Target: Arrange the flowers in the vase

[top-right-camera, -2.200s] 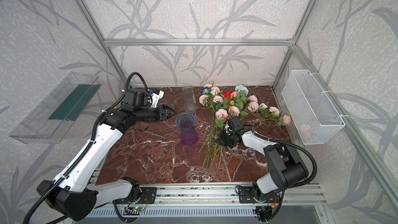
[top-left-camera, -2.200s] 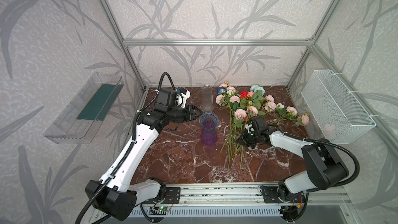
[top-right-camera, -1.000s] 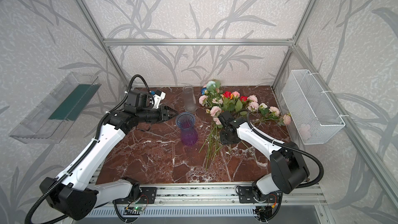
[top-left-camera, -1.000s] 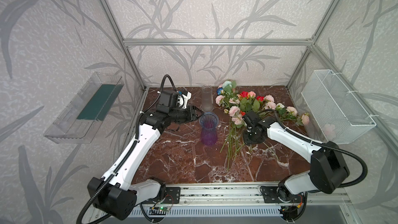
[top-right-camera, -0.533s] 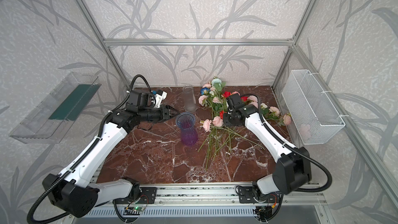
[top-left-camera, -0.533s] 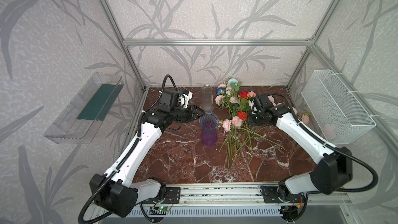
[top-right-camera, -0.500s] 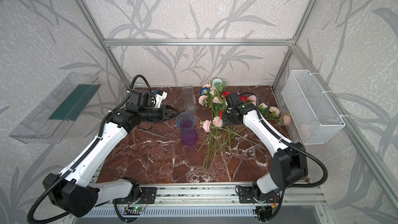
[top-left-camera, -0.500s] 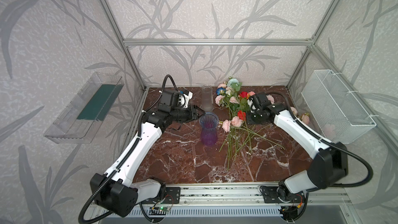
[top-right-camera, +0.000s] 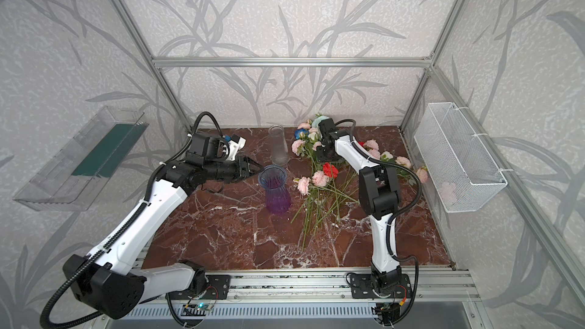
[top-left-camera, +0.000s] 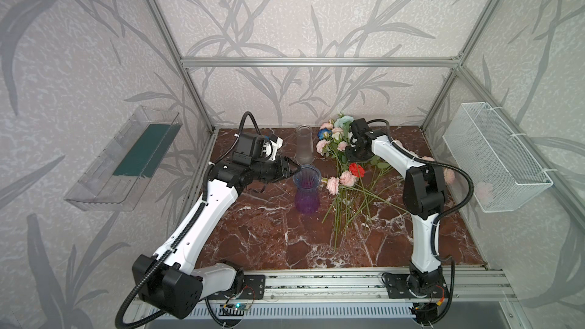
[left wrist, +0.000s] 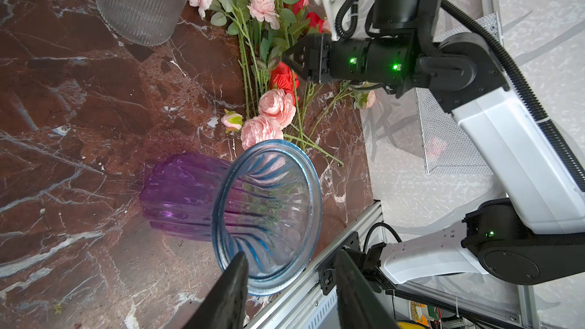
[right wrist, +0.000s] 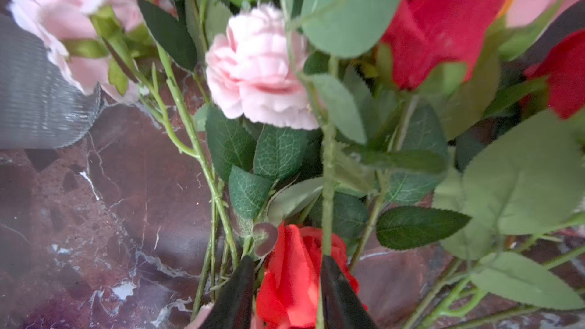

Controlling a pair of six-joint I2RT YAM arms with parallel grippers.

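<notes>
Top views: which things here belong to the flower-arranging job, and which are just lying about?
Job in hand:
- flowers, lying loose beside the vase
- purple vase, upright and empty

Lying about:
- clear ribbed glass vase, at the back, untouched
- white mesh basket, hung on the right wall
- clear plastic tray, hung on the left wall

blue-rimmed purple vase (left wrist: 177, 191) right at the parted fingers (left wrist: 231, 289) of the left gripper (left wrist: 291, 292), pink and red flowers (left wrist: 275, 106) beyond
</notes>
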